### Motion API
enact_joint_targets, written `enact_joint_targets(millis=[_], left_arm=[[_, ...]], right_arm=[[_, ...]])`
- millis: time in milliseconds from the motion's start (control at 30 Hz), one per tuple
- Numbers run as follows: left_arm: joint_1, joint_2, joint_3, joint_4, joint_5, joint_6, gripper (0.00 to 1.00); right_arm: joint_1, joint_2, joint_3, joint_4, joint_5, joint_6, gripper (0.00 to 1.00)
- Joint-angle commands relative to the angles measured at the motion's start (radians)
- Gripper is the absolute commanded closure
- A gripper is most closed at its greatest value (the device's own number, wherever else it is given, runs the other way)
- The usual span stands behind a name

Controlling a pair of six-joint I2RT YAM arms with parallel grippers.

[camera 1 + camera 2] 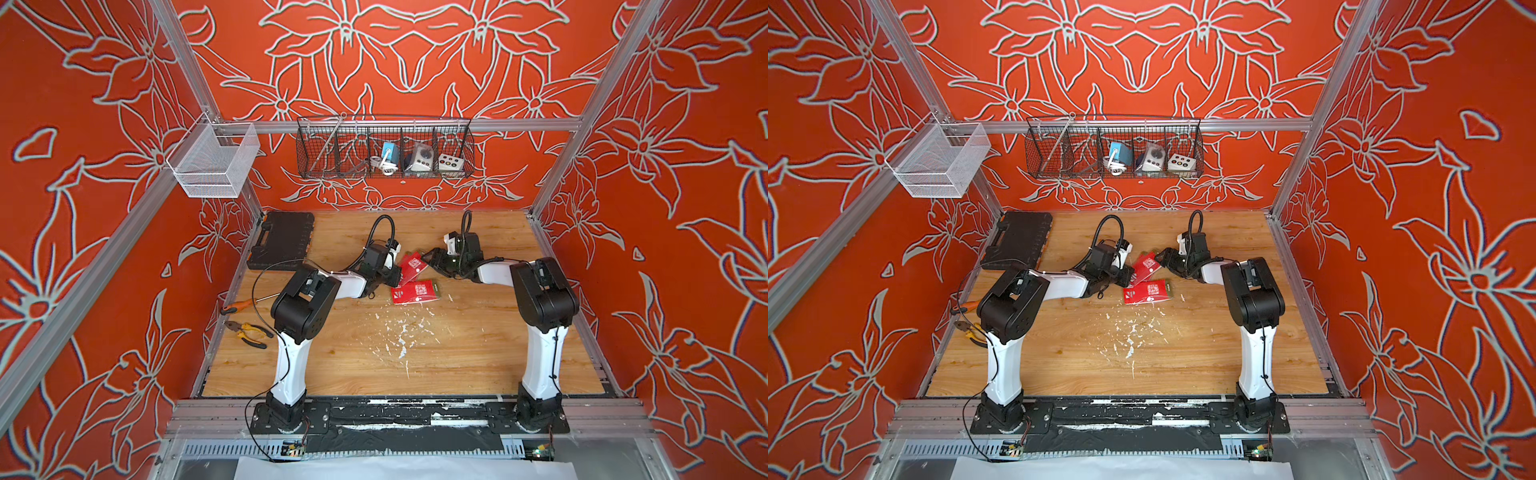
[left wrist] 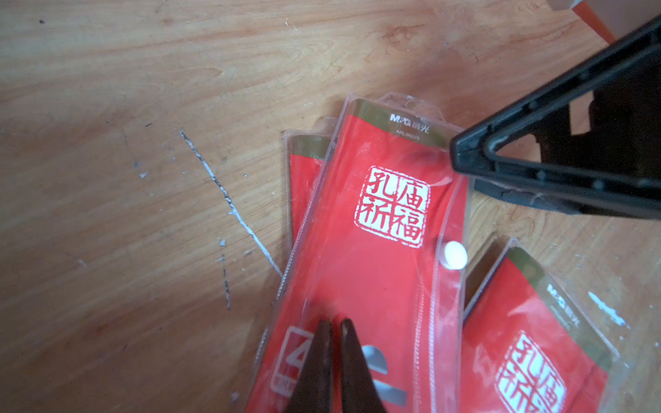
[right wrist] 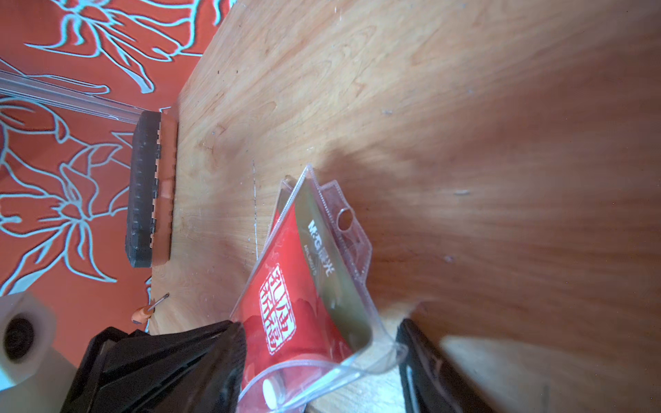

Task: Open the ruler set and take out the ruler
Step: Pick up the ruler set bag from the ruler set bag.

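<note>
A ruler set (image 2: 375, 232), a red card in a clear plastic pouch with a white snap button (image 2: 453, 254), lies tilted at mid-table in both top views (image 1: 411, 266) (image 1: 1146, 266). My left gripper (image 2: 334, 323) is shut on the pouch's lower end, pinching the plastic. My right gripper (image 3: 322, 350) stands open around the pouch's other end, where the clear flap (image 3: 357, 361) is still snapped shut between its fingers (image 3: 214, 343). In the left wrist view the right gripper's fingertips (image 2: 461, 153) sit at the pouch's top corner. No ruler can be made out; it is hidden inside the pouch.
Two more red ruler sets lie beside and under the held one (image 2: 304, 171) (image 2: 529, 339) (image 1: 415, 293). A black tool case (image 1: 282, 239) sits at the back left. A screwdriver (image 1: 245, 303) and pliers (image 1: 249, 332) lie by the left edge. Wire baskets (image 1: 384, 147) (image 1: 214, 160) hang on the frame.
</note>
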State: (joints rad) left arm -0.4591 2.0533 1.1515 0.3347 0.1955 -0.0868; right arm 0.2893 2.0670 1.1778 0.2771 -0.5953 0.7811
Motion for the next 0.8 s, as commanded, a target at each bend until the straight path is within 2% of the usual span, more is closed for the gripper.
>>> enact_joint_targets(millis=[0,400,767], left_arm=[[0.000,0.031,0.009,-0.036,0.015,0.004,0.90],[0.000,0.033,0.016,-0.035,0.016,0.005,0.92],[0.001,0.047,0.019,-0.031,0.029,0.005,0.94]], right_arm=[[0.014,0.024,0.038,0.021,-0.034,0.014,0.35],[0.027,0.040,0.054,0.042,-0.058,0.031,0.51],[0.039,0.096,0.071,0.115,-0.095,0.088,0.60]])
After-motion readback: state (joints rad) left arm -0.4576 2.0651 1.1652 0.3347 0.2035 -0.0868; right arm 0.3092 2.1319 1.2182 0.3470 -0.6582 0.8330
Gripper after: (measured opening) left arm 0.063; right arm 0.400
